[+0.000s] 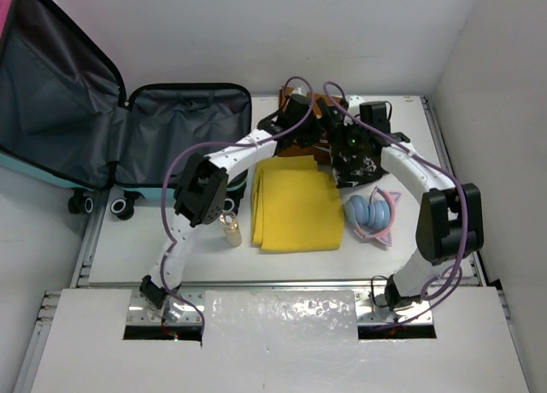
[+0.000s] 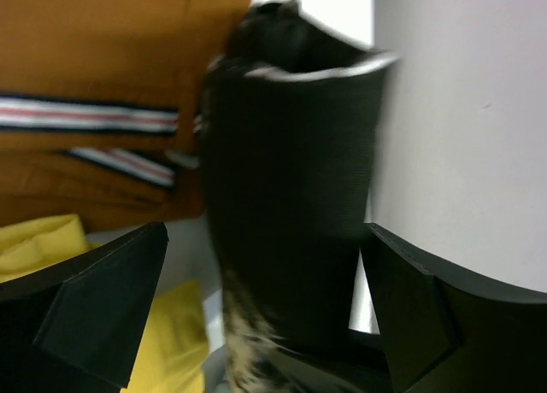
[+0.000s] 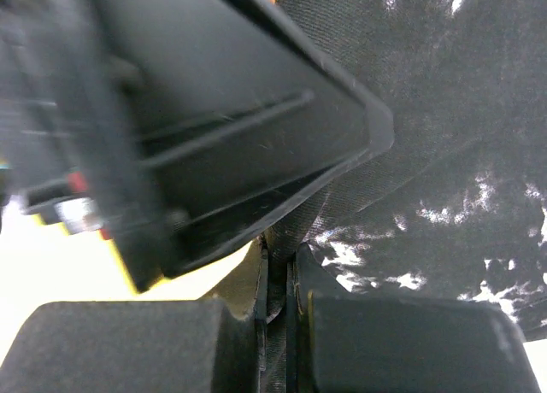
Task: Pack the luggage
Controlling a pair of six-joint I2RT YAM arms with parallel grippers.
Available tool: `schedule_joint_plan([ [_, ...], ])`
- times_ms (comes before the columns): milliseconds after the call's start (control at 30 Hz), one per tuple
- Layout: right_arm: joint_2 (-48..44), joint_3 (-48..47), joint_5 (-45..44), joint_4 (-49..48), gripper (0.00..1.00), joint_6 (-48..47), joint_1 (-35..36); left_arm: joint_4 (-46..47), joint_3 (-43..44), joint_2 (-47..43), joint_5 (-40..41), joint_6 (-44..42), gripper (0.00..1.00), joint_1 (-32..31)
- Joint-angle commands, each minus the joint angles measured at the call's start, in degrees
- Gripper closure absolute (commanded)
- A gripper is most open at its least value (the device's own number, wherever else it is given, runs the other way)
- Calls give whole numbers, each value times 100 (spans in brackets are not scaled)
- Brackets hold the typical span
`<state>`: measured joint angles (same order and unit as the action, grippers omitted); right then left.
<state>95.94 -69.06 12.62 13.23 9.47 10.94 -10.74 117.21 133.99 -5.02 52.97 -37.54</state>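
Luggage [image 1: 184, 124] open; left arm [image 1: 244, 149] seemingly outstretched.

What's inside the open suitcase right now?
Only dark grey lining shows in both halves of the luggage; no packed items visible. The left arm covers part of its near edge, and anything behind the lining is hidden.

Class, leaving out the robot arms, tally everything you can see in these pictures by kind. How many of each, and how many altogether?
Clothes: 3 (yellow cloth, brown striped garment, black speckled garment)
Headphones: 1
Bottle: 1
Suitcase: 1
Total: 6
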Motion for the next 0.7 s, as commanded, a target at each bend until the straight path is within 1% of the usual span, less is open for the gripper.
schedule_joint_plan([
  [0, -541, 128, 538, -848, 100, -33, 110, 194, -267, -75, -70, -94, 6, -69],
  [67, -594, 234, 688, -937, 100, 37, 110, 318, -181, -22, -175, -111, 6, -69],
  [133, -655, 287, 881, -1069, 100, 19, 136, 231, 301, 266, -386, -243, 6, -104],
  [167, -647, 279, 995, -1060, 100, 11, 145, 22, 520, 381, -421, -287, 7, -122],
  [200, -656, 253, 1075, -1034, 100, -33, 145, -41, 818, 556, -473, -339, 11, -148],
  [233, -673, 235, 1137, -1025, 100, -68, 145, -68, 856, 610, -535, -366, 14, -175],
  [333, -691, 208, 1181, -989, 100, -148, 154, 125, 646, 619, -641, -331, 24, -192],
  [367, -717, 200, 1207, -998, 100, -148, 145, 203, 585, 645, -676, -331, 29, -192],
  [433, -735, 217, 1190, -1016, 98, -113, 154, 239, 593, 672, -755, -349, 59, -210],
  [467, -752, 209, 1138, -998, 96, -78, 145, 178, 619, 654, -755, -384, 87, -210],
  [500, -761, 208, 1085, -972, 90, -51, 145, 160, 628, 628, -694, -454, 96, -210],
  [533, -778, 208, 1067, -937, 79, -34, 145, 99, 619, 558, -615, -524, 100, -210],
  [567, -874, 235, 1058, -928, 38, -16, 145, 38, 619, 392, -528, -620, 100, -201],
  [600, -954, 278, 1041, -937, 3, -25, 145, 37, 610, 286, -370, -847, 100, -192],
  [667, -1164, 366, 910, -841, 1, 28, 145, 186, 593, -29, -359, -1103, 100, -149],
])
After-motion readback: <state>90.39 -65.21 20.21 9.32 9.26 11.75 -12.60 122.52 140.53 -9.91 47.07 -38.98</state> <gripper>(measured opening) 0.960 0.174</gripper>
